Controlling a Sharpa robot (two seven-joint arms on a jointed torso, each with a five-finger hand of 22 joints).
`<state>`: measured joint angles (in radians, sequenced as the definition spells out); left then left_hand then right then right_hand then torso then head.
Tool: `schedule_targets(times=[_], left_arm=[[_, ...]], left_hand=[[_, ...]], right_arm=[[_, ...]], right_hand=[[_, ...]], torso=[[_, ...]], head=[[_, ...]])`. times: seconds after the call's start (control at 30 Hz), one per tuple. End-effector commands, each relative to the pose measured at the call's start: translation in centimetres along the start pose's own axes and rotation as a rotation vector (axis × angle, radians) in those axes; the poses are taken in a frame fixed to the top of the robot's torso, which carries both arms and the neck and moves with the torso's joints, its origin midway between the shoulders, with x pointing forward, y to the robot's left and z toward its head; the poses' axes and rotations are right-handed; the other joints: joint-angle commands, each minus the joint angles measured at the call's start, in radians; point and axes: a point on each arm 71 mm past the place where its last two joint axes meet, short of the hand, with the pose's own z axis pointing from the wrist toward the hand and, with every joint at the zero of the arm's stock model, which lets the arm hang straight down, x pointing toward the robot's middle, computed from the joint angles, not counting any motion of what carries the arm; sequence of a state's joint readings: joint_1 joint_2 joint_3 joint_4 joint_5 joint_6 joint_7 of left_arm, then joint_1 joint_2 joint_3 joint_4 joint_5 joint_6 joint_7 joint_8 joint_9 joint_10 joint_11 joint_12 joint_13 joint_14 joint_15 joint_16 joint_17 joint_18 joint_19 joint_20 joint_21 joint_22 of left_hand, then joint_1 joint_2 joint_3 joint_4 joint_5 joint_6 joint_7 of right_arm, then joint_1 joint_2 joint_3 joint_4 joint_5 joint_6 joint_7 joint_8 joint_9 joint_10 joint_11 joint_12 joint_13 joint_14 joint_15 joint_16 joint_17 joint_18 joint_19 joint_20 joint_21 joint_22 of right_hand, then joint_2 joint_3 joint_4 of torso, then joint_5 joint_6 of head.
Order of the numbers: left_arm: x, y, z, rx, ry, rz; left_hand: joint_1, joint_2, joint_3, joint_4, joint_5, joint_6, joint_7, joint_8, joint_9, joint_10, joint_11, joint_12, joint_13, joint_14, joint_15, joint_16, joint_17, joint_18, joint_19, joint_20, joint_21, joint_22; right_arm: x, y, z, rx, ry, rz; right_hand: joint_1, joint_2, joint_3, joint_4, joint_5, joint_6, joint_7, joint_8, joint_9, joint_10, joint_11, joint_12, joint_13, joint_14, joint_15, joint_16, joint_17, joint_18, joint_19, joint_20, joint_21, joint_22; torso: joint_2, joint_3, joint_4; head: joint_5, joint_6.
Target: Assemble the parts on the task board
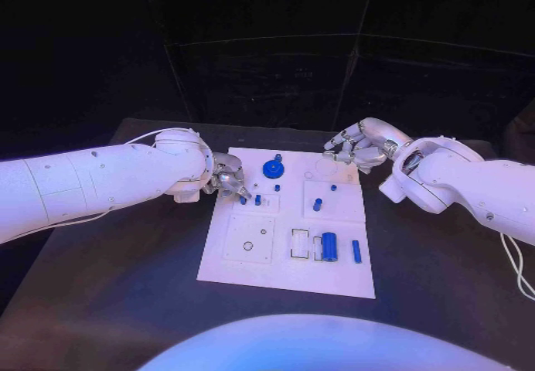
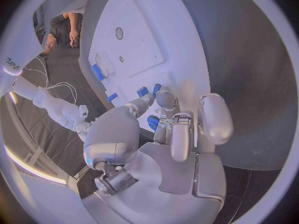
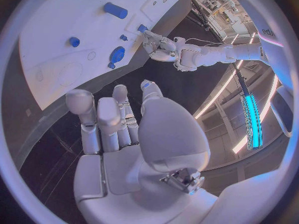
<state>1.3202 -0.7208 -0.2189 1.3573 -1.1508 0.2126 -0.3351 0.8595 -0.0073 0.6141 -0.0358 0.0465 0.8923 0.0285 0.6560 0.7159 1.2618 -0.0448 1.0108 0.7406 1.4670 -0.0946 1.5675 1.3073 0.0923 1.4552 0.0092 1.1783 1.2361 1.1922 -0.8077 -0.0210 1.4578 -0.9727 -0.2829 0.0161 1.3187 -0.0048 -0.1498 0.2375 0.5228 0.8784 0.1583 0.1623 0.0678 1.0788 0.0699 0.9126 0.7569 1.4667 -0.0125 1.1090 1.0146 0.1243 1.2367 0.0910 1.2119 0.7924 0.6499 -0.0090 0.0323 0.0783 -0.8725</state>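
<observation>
The white task board [image 1: 335,274] lies mid-table. My left hand [image 1: 226,182] is at its left edge, and its fingertips [image 2: 165,99] reach two small blue pegs [image 1: 257,199] [image 2: 142,91]. The thumb and fingers are apart, with a small blue peg between their tips. A round blue gear piece [image 1: 273,168] [image 3: 116,55] sits just beyond the left hand. On the board's right half are a blue peg [image 1: 317,205] [image 2: 112,97], a thick blue cylinder [image 1: 329,246] [image 3: 115,10] and a thin blue bar [image 1: 356,250]. My right hand [image 1: 359,144] [image 3: 118,129] hovers over the far right corner, empty.
The black table [image 1: 123,286] surrounds the board. Its near left quarter carries a square plate with small holes [image 1: 250,238]. A white cable [image 1: 515,267] hangs off my right arm.
</observation>
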Motion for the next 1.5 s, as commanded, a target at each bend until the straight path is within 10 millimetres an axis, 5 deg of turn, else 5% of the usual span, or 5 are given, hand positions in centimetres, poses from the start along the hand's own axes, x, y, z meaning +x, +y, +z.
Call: schedule_targets(times=[0.03,0.43,0.9,1.17,1.5], left_arm=[[0.1,0.0,0.0,0.000,0.015,0.002],[-0.1,0.4,-0.2,0.000,-0.019,-0.031],[-1.0,0.8,-0.9,0.061,-0.173,-0.283],[-1.9,-0.5,-1.4,0.264,-0.288,-0.435],[-2.7,-2.8,-1.9,0.512,-0.530,-0.248]], left_hand=[[-0.016,-0.003,-0.015,0.002,0.000,0.009,0.000,0.007,-0.001,0.002,0.003,0.005,0.000,0.104,-0.008,0.003,0.263,-0.005,0.005,-0.004,0.005,0.000],[-0.108,-0.038,-0.119,0.075,0.000,0.005,0.006,-0.003,-0.012,-0.004,0.007,0.004,-0.007,0.104,-0.005,0.003,0.263,-0.005,0.005,-0.003,0.002,0.001],[-0.056,-0.023,-0.204,0.148,0.001,-0.105,0.068,-0.153,-0.135,-0.105,0.061,-0.093,-0.146,0.095,0.039,-0.017,0.232,0.006,-0.015,0.032,-0.063,-0.048],[0.118,-0.055,-0.156,0.067,0.002,-0.108,0.087,-0.160,-0.176,-0.306,0.089,-0.216,-0.211,-0.070,0.065,-0.309,-0.140,0.085,-0.221,0.062,-0.542,-0.417],[0.402,-0.124,-0.063,-0.127,0.002,-0.078,0.123,-0.286,-0.306,-0.431,0.134,-0.396,-0.352,-0.331,0.104,-0.616,-0.485,0.085,-0.320,0.091,-0.636,-0.468]], right_arm=[[0.0,0.2,0.0,-0.012,0.009,0.002],[0.0,0.2,0.1,-0.014,0.006,0.002],[-0.1,0.0,0.2,-0.008,-0.001,0.000],[-0.1,0.0,0.2,-0.008,-0.005,0.000],[0.1,0.1,0.4,-0.012,-0.003,0.001]], right_hand=[[0.012,0.000,0.002,0.005,0.004,-0.007,-0.002,0.004,0.000,-0.007,-0.003,-0.003,-0.001,-0.001,-0.002,-0.004,-0.001,0.014,-0.004,0.000,-0.005,-0.001],[0.013,-0.003,0.001,0.006,0.004,-0.009,-0.001,0.003,0.000,-0.013,-0.002,-0.008,-0.007,-0.004,-0.001,-0.009,-0.005,0.015,-0.009,0.001,-0.009,-0.008],[0.016,-0.004,0.002,0.009,0.004,-0.014,0.001,0.003,-0.001,-0.041,0.000,-0.037,-0.041,-0.012,0.001,-0.023,-0.017,0.019,-0.021,0.002,-0.021,-0.029],[0.017,-0.004,0.002,0.010,0.005,-0.014,0.001,0.003,-0.001,-0.042,0.000,-0.038,-0.042,-0.012,0.001,-0.023,-0.017,0.019,-0.022,0.003,-0.022,-0.029],[0.021,-0.003,0.004,0.009,0.005,-0.014,0.001,0.003,-0.001,-0.044,0.000,-0.040,-0.044,-0.013,0.002,-0.023,-0.016,0.019,-0.023,0.003,-0.023,-0.031]], torso=[[-0.001,-0.0005,0.0007],[-0.001,-0.0004,0.0003],[0.001,-0.0012,0.0003],[0.000,0.0001,0.0011],[0.000,0.0004,-0.0019]], head=[[0.000,0.000],[-0.001,0.000],[-0.007,0.000],[-0.011,0.005],[-0.026,0.020]])
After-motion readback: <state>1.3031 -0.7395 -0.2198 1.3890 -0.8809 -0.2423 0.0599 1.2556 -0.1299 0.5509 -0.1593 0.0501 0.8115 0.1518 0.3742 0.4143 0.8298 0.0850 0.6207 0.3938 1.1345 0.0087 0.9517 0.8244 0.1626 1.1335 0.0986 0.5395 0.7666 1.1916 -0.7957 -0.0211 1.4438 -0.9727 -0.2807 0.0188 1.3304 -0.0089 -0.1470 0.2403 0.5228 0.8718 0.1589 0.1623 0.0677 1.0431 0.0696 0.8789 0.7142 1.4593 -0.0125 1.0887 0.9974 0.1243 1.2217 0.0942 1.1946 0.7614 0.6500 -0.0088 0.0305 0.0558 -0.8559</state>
